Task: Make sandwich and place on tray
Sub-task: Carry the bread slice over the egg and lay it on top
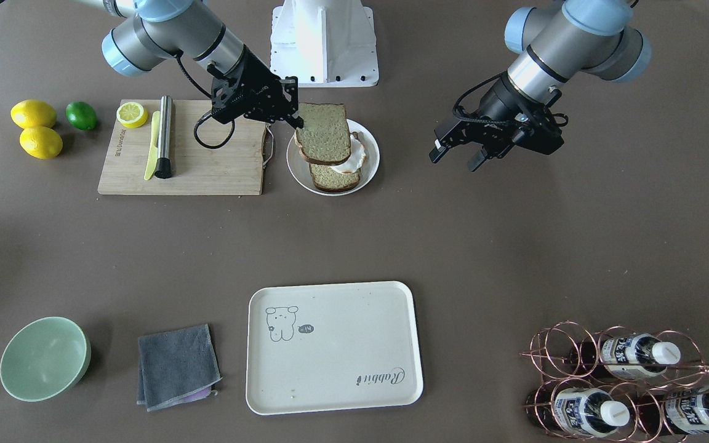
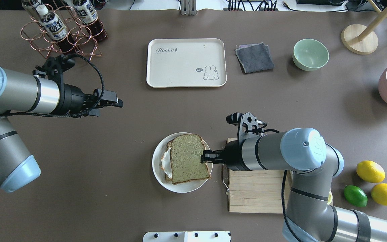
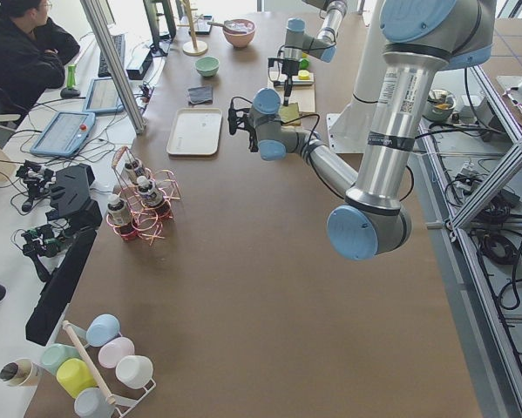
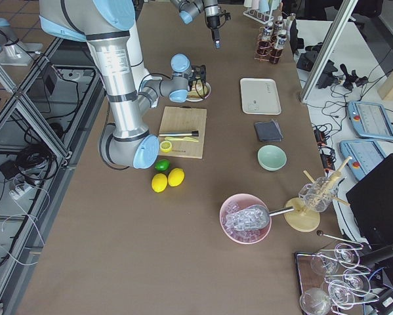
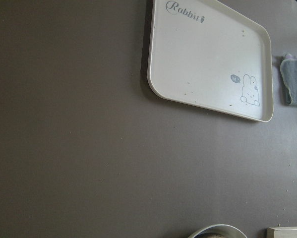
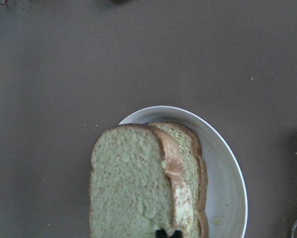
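In the overhead view we see the right gripper (image 2: 205, 157) at lower centre, its jaws clenched on the right-hand edge of the top bread slice (image 2: 188, 158). That slice lies over the fried egg (image 2: 164, 163) and the bottom slice (image 1: 335, 178), all above the round white plate (image 2: 180, 187). We cannot tell whether the top slice rests on the egg or hangs just clear of it. The plate sits just beside the wooden board (image 2: 254, 191). At middle left, the left gripper (image 2: 111, 102) hangs over the brown table (image 2: 113, 151) with its jaws released. The cream tray (image 2: 180, 67) lies at upper centre, well apart from the plate.
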Robot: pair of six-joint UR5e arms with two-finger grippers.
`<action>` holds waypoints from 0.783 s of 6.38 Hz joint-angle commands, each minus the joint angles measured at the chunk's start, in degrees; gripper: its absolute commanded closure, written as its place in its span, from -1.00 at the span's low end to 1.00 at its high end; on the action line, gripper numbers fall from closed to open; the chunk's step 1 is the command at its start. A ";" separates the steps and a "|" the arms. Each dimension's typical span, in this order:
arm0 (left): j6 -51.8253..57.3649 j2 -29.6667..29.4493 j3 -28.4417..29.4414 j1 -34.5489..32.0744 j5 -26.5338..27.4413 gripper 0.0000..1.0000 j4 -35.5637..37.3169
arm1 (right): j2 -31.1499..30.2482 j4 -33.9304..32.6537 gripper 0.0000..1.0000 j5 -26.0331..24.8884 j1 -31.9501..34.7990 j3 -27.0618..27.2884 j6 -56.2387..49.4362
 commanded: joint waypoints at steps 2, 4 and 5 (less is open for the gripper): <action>0.00 -0.26 0.71 0.18 0.07 -0.95 0.00 | 5.67 0.03 1.00 -3.37 -1.17 -7.15 -0.23; 0.09 -0.52 1.24 0.18 0.07 -0.96 0.00 | 6.30 0.47 0.79 -4.60 -0.74 -10.42 -0.50; 0.09 -1.13 1.77 0.26 0.07 -0.95 0.00 | 6.30 0.38 -0.19 -4.52 0.31 -10.43 -0.15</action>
